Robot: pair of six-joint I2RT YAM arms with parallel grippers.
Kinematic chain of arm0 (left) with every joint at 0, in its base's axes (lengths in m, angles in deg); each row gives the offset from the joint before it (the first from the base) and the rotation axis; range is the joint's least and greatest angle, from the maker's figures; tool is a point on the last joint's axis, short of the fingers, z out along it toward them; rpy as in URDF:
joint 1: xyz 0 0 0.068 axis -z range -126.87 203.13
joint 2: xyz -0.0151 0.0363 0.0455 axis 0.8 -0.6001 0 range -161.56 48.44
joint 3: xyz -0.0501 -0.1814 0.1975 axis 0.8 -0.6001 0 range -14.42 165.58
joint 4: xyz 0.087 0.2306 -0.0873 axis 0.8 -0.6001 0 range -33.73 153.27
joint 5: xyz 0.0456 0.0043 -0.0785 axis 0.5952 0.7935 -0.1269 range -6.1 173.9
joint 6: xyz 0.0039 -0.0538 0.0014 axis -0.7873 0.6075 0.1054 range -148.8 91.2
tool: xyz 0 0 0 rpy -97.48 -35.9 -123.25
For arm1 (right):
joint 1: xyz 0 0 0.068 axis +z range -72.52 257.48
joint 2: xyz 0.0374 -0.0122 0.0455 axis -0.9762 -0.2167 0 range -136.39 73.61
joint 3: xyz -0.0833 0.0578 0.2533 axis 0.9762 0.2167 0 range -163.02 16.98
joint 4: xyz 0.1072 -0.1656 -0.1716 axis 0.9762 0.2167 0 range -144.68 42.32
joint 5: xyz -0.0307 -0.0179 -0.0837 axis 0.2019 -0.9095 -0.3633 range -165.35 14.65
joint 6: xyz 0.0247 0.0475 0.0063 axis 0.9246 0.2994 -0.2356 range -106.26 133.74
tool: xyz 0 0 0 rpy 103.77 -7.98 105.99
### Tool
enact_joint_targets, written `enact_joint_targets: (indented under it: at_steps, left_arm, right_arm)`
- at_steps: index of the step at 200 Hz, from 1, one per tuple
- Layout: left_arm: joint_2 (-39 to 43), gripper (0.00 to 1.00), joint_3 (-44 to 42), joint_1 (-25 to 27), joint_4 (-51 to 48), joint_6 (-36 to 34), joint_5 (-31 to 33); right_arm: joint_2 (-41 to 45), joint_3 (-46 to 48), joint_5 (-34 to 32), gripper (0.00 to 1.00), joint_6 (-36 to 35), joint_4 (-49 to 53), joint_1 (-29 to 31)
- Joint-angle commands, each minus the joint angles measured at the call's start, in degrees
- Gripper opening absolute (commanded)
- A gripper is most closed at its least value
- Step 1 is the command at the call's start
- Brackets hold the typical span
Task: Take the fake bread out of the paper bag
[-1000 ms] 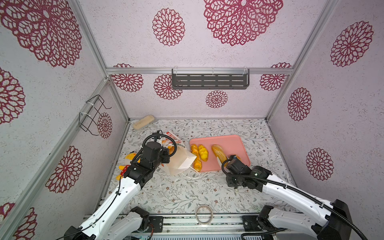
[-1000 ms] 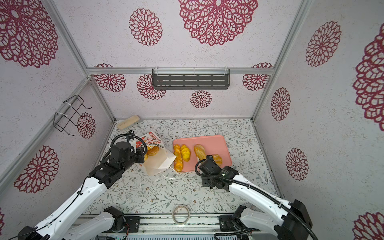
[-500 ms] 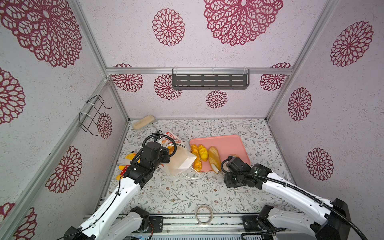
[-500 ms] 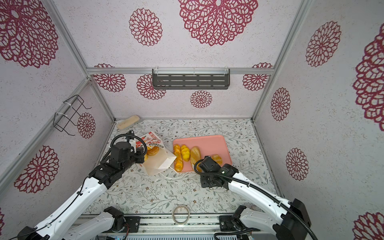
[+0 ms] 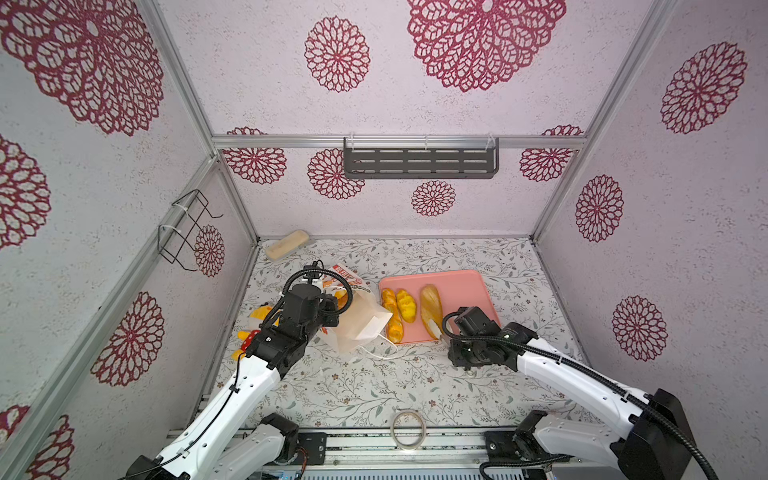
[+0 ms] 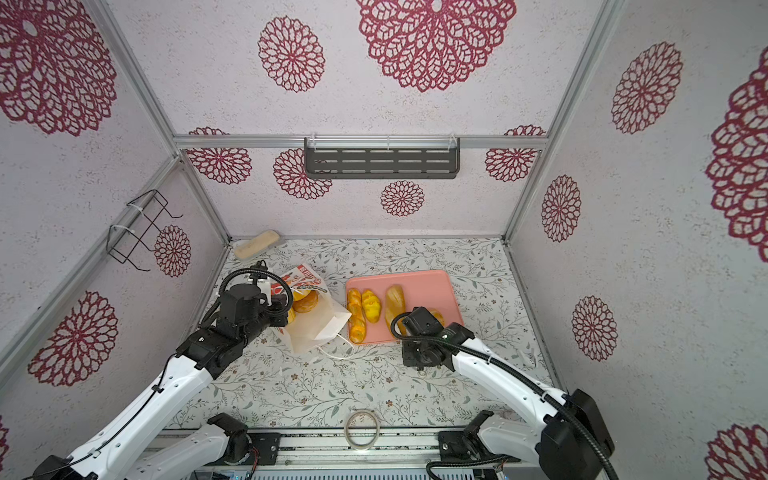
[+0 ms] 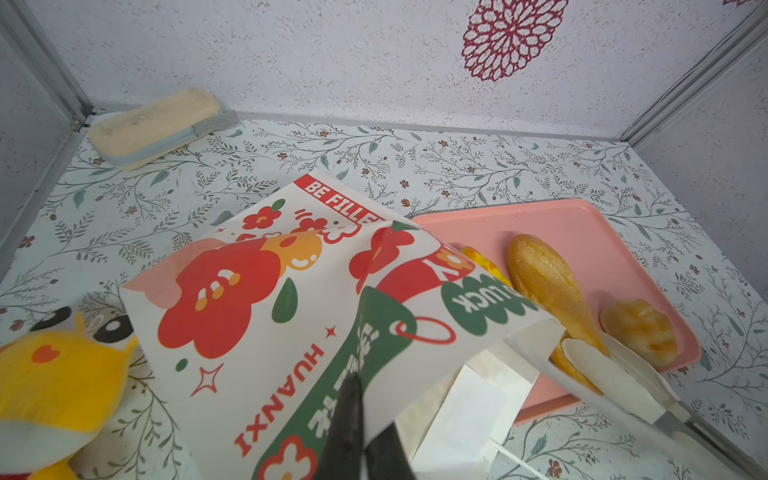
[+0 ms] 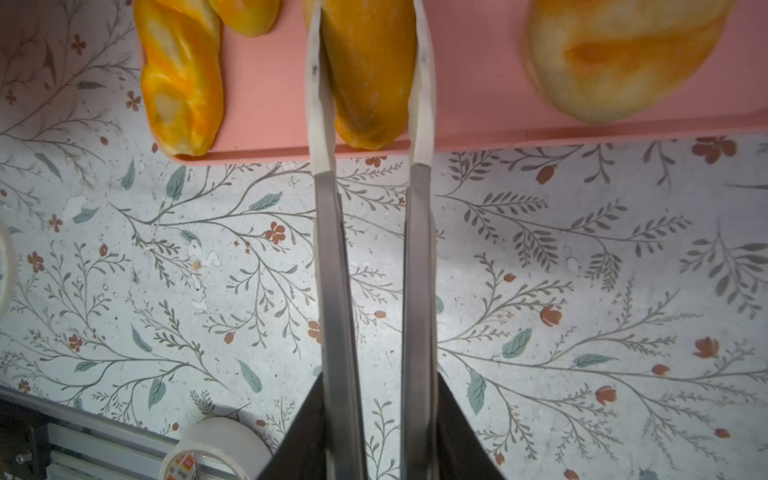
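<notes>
The paper bag (image 5: 361, 320) (image 6: 316, 324) lies tilted on the table, its printed face (image 7: 270, 311) up. My left gripper (image 7: 357, 382) is shut on the edge at the bag's mouth. A round bun (image 6: 305, 301) shows inside the bag. On the pink tray (image 5: 465, 286) (image 8: 478, 104) lie a braided roll (image 5: 392, 316) (image 8: 183, 83), a small yellow bun (image 5: 406, 306), a long loaf (image 5: 430, 301) (image 8: 370, 75) and a round bun (image 7: 638, 328) (image 8: 615, 54). My right gripper (image 5: 436, 330) (image 8: 368, 25) is shut on the loaf's near end, a finger touching each side, and the loaf rests on the tray.
A yellow plush toy (image 5: 259, 311) (image 7: 54, 374) sits left of the bag by the wall. A beige oblong block (image 5: 286, 245) lies in the back left corner. A tape roll (image 5: 409, 428) (image 8: 212, 453) rests at the front edge. A wire rack (image 5: 187, 232) hangs on the left wall.
My right gripper has swung the long loaf from a slant to lie beside the other breads on the tray. The left gripper and bag have not moved.
</notes>
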Motion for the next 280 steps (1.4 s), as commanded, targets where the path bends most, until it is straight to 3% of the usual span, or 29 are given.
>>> enact_joint_targets:
  at_steps: [1, 43, 74, 214, 280]
  left_arm:
    - [0.01, 0.0, -0.39, 0.07, -0.1, -0.09, -0.6]
    - [-0.28, 0.0, -0.5, 0.07, 0.07, -0.61, -0.46]
    - [-0.49, 0.0, -0.52, 0.02, 0.33, -0.55, -0.48]
    - [-0.16, 0.0, 0.05, -0.01, -0.19, -0.99, -0.66]
    - [-0.12, 0.0, 0.12, 0.01, -0.37, -0.87, -1.32]
  right_arm:
    - [-1.49, -3.09, -0.19, 0.23, -2.37, -1.89, -1.37]
    - [-3.99, -5.45, -1.18, 0.48, -3.43, -1.31, -2.15]
    - [-3.49, -5.21, -2.11, 0.55, -2.84, -0.47, -2.59]
    - [4.92, -9.11, -3.37, 0.53, -2.63, 10.59, -3.07]
    - [7.68, -19.24, 5.58, 0.47, -3.92, 13.76, -0.7]
